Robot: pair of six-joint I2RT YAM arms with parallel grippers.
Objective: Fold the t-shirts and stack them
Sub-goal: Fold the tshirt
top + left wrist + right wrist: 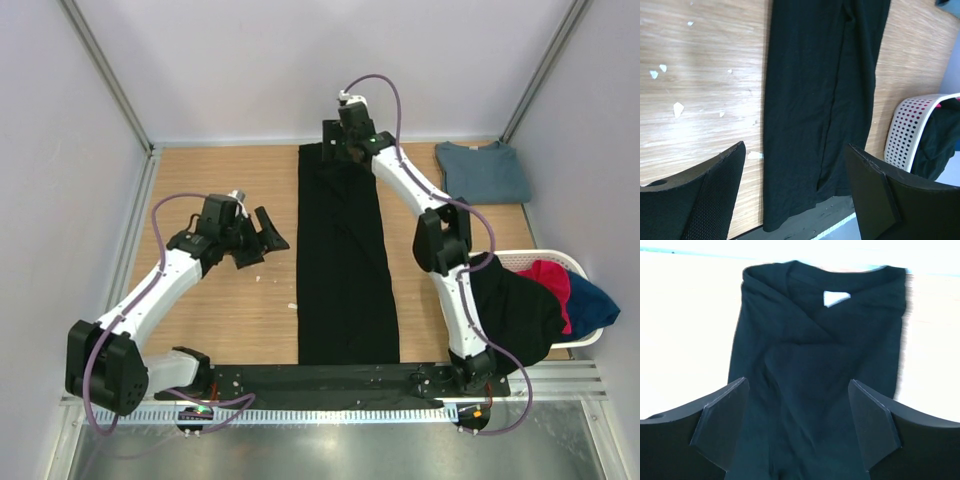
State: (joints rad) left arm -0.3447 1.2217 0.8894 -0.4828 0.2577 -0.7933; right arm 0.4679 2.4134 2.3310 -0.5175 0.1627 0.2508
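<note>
The large black t-shirt [345, 270] lies down the middle of the desk [230, 310] as one long narrow strip. Its long axis runs straight away from the arm bases, hem at the near edge and collar at the far edge.

The right gripper [345, 150] hangs over the collar end with its jaws spread wide and nothing between them. From its wrist view the neckline and its white label sit just ahead of the fingertips.

The left gripper [265, 238] is off to the left of the strip, roughly level with its far half. It is clear of the cloth, also gaping and empty.

I'd say the next fold has to go along that long axis, one end brought over toward the other. The right arm is plainly the nearer one to the collar end. The left would have to cross over to the strip's left edge first (it points that way already).

A slate-blue t-shirt [485, 172] sits folded in the far right corner. More shirts, black, magenta and blue, spill from the white basket [590, 335] on the right.
</note>
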